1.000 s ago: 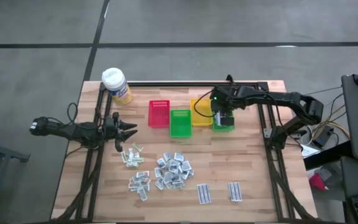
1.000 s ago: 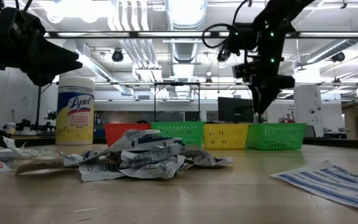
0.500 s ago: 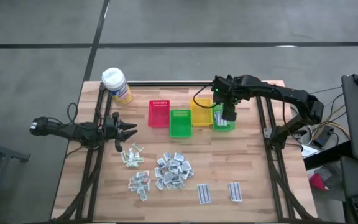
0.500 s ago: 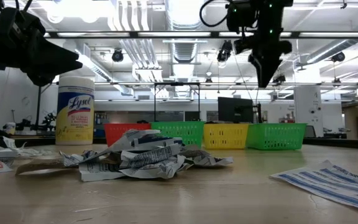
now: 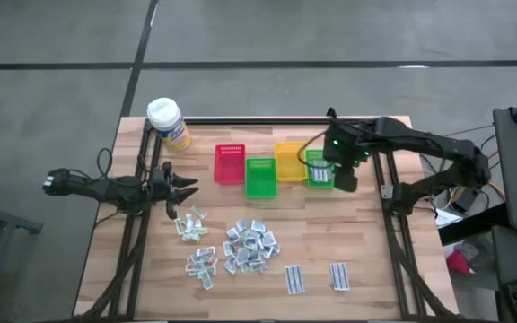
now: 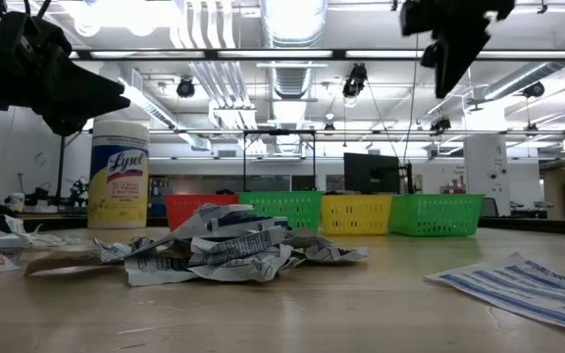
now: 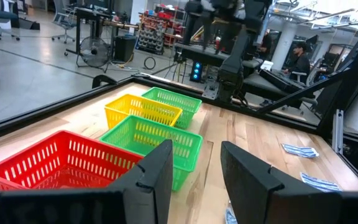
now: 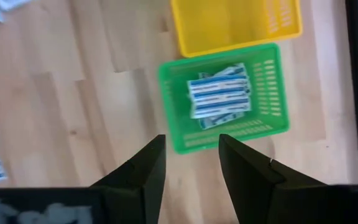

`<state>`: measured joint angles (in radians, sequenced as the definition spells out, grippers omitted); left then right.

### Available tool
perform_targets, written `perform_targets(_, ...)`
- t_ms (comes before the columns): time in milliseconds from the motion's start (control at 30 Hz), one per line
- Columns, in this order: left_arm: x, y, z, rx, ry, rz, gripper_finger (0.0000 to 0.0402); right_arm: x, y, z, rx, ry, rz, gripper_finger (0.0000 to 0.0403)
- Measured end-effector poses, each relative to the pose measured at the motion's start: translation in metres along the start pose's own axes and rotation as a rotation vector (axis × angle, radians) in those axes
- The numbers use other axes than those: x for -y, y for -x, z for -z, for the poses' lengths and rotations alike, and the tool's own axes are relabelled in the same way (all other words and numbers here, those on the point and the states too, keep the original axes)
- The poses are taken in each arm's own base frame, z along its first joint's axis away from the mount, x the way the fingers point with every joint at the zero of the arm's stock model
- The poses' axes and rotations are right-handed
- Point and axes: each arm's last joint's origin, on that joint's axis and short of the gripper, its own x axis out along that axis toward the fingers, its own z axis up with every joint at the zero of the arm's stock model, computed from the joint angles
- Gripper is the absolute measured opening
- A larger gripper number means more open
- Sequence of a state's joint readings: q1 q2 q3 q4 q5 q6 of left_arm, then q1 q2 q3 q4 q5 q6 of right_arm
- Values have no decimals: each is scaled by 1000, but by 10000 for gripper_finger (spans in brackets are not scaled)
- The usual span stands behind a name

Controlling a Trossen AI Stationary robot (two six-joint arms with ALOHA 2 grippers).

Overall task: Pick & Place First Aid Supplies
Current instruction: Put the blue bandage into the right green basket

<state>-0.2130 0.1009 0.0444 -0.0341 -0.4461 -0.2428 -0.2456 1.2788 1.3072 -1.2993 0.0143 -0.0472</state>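
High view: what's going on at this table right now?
The right tool is open and empty, raised beside the small green bin, which already holds blue-striped white packets. The left tool is open too, waiting at the table's left, above the loose packets. Two more striped packet stacks lie near the front edge. The red bin looks empty.

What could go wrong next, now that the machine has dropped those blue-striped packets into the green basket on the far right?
1. The blue-striped white packets lie stacked in the small green mesh basket; further drops may slide off or miss.
2. The right tool hangs open just past the basket; a low swing might knock it.
3. The crinkly silvery wrappers lie heaped in an overlapping pile, so one pinch may lift several or none.
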Motion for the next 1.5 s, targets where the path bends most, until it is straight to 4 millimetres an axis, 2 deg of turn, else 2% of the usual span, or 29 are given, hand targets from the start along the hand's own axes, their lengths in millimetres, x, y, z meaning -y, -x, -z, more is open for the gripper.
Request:
perform_targets(267,0,0,0,0,0,0,131,-37,27,22,103,-30,-72,130)
perform_targets(500,0,0,0,0,0,0,131,-68,31,29,102,56,-126,120)
perform_targets(1033,0,0,0,0,0,0,131,-115,4,23,-36,187,-141,91)
perform_targets(1367,0,0,0,0,0,0,131,-162,-24,26,-222,284,-261,89)
perform_targets(1500,0,0,0,0,0,0,131,-185,-36,28,-234,338,-275,98)
